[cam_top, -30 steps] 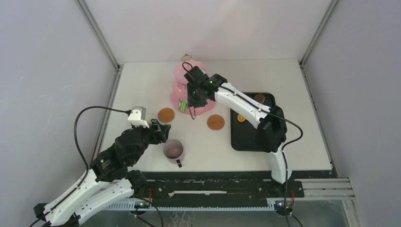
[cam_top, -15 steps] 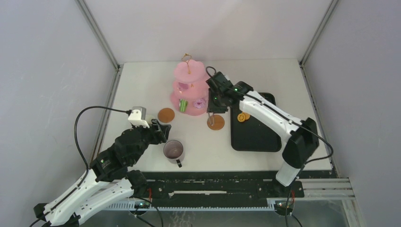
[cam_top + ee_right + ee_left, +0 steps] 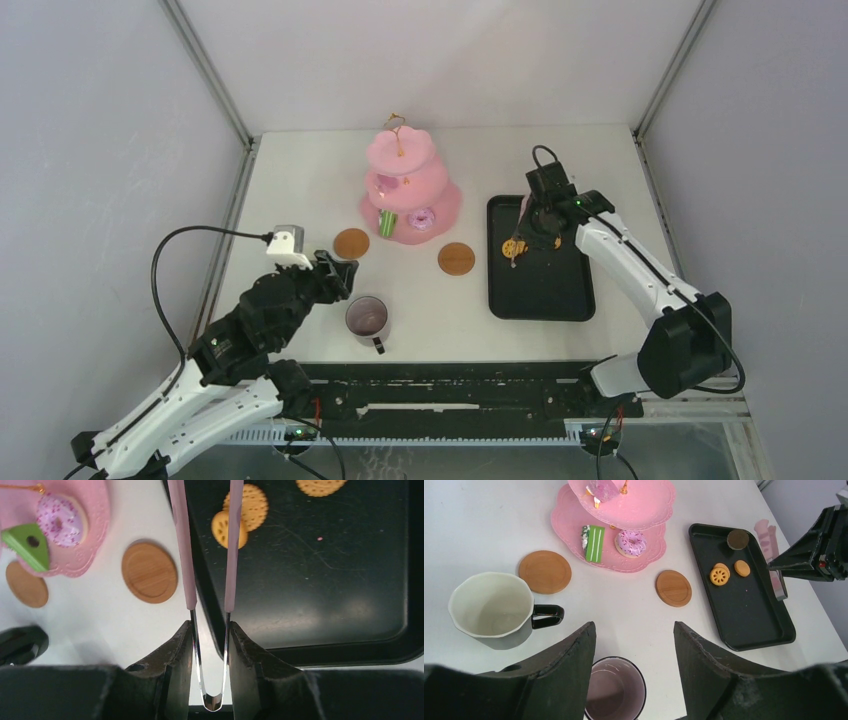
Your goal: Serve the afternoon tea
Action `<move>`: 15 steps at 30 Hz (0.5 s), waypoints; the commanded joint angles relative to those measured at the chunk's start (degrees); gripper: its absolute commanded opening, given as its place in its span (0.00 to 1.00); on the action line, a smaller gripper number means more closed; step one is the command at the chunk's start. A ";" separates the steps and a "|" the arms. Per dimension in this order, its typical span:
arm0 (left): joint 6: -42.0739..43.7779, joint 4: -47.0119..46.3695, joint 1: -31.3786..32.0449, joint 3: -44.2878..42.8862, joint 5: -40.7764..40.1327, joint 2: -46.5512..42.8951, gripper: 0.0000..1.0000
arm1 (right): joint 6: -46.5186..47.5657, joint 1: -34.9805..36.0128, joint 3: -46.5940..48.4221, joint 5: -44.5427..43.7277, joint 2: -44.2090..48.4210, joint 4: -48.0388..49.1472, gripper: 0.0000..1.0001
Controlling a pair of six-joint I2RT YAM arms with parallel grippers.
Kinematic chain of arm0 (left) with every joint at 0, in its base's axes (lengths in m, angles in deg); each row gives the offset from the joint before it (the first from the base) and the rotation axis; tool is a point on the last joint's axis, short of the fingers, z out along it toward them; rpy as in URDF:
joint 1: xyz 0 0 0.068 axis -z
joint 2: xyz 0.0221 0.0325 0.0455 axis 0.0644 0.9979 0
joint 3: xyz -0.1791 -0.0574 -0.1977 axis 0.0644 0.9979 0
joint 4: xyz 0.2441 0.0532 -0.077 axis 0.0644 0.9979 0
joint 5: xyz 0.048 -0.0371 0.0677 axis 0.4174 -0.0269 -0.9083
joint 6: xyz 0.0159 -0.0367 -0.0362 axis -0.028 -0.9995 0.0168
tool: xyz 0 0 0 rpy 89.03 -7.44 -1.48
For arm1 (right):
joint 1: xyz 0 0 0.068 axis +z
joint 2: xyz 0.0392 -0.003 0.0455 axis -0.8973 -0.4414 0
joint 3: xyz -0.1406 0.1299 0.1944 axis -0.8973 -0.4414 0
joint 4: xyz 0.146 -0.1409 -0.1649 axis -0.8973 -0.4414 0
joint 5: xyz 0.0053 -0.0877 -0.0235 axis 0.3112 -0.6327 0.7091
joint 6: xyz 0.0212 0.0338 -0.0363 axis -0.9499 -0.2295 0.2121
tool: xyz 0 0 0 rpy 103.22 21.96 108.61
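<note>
The pink three-tier cake stand stands at the back middle. Its bottom tier carries a green cake slice and a purple doughnut. Two brown coasters lie bare in front of it. My left gripper is open and empty above a pink-lined mug. A white-lined mug sits to its left. My right gripper is shut on the pink-armed tongs over the tray's left edge. The tongs point at the cookies.
The black tray lies at the right and holds three yellow cookies and a dark one. The cell's side walls and frame posts enclose the table.
My right arm has swung right with the tongs, from over the cake stand to over the tray. The stand's bottom tier now shows the doughnut. The left arm has not moved.
</note>
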 commanded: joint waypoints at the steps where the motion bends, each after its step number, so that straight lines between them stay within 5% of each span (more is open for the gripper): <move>1: -0.38 -2.97 -0.30 0.79 -1.87 0.25 0.63 | 0.85 -3.82 -1.85 1.34 1.84 3.84 0.37; 15: 0.93 -2.45 -1.32 0.07 -2.31 3.02 0.65 | 3.47 -11.97 -4.63 5.21 -4.59 7.44 0.38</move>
